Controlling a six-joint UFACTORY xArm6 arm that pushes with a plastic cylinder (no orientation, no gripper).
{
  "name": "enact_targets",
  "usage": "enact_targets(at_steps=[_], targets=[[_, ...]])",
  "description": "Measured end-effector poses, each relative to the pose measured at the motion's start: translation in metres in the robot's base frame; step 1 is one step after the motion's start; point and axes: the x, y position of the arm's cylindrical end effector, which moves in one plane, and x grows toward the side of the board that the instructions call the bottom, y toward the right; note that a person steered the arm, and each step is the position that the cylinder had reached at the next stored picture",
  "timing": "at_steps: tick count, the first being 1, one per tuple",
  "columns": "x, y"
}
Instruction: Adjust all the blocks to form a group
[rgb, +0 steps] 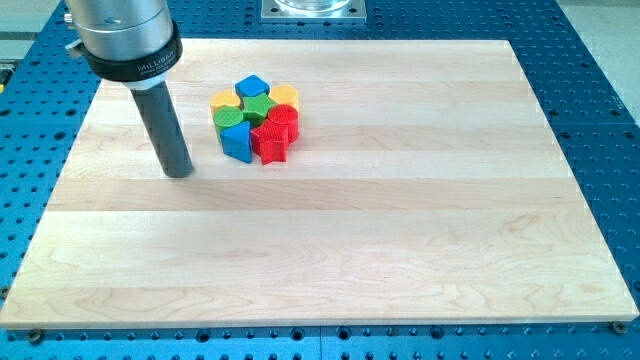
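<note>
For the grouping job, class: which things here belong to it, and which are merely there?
Belong:
my tip, left of the cluster, apart
blue blocks
red blocks
green blocks
yellow blocks

Merely there:
wooden board
blue perforated table

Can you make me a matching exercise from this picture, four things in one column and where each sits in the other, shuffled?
Things:
1. my tip
2. red block
3. yellow block
4. wooden board

Places:
A. top-left edge of the cluster
B. under everything, on the blue perforated table
C. view's left of the cluster, apart from it
D. bottom-right of the cluster

Pairs: 1-C, 2-D, 3-A, 4-B
</note>
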Motion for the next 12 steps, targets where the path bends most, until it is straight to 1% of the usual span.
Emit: enact_targets(at_steps=[1,2,3,4,5,6,7,8,9,10,11,12], targets=[[0.003,0.001],[0.003,0.016],[-0.042,-0.014],[-0.084,0.015],[-0.095,0.033],[-0.103,0.033],[-0.104,0.047],[-0.079,0.058],[-0.104,0.037],[-0.158,0.01],[-0.184,0.041],[-0.153,0.063]])
